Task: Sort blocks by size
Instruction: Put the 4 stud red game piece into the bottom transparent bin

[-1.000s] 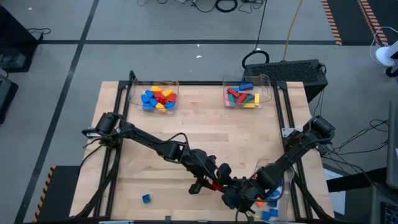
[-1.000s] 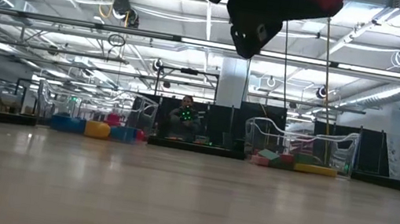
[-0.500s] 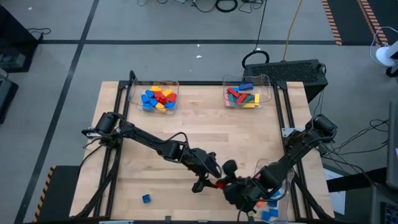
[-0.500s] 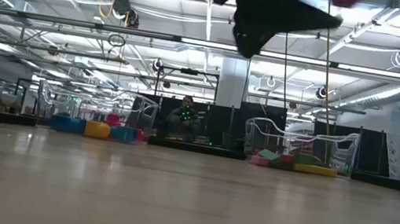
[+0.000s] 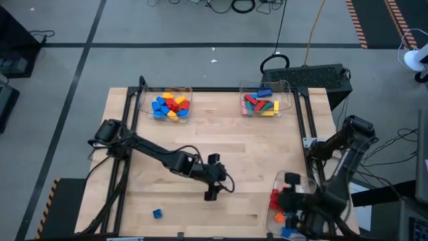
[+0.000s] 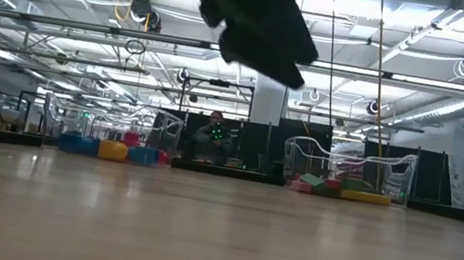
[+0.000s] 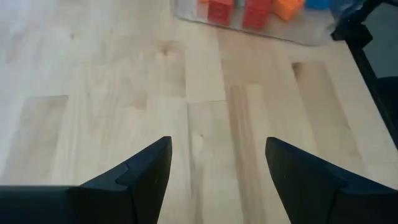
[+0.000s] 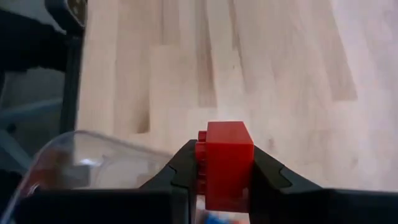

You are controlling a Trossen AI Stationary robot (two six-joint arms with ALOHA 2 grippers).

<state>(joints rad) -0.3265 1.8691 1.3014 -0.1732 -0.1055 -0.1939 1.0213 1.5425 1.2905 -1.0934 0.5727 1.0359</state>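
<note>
Arms: we see two black jointed arms with rounded joint housings and thin black cables.
Left tool [image 7: 212, 180]: matte black, two broad tapering fingers.
Right tool [image 8: 221, 171]: black, angular fingers.

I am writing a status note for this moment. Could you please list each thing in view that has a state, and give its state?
left gripper: open, empty, above bare table
right gripper: shut on red block, over near-right tray
red block: held, lifted
near-right tray: holds a few blocks
far-left tray: filled with small blocks
far-right tray: filled with longer blocks
loose blue block: lying on table, unsorted
</note>
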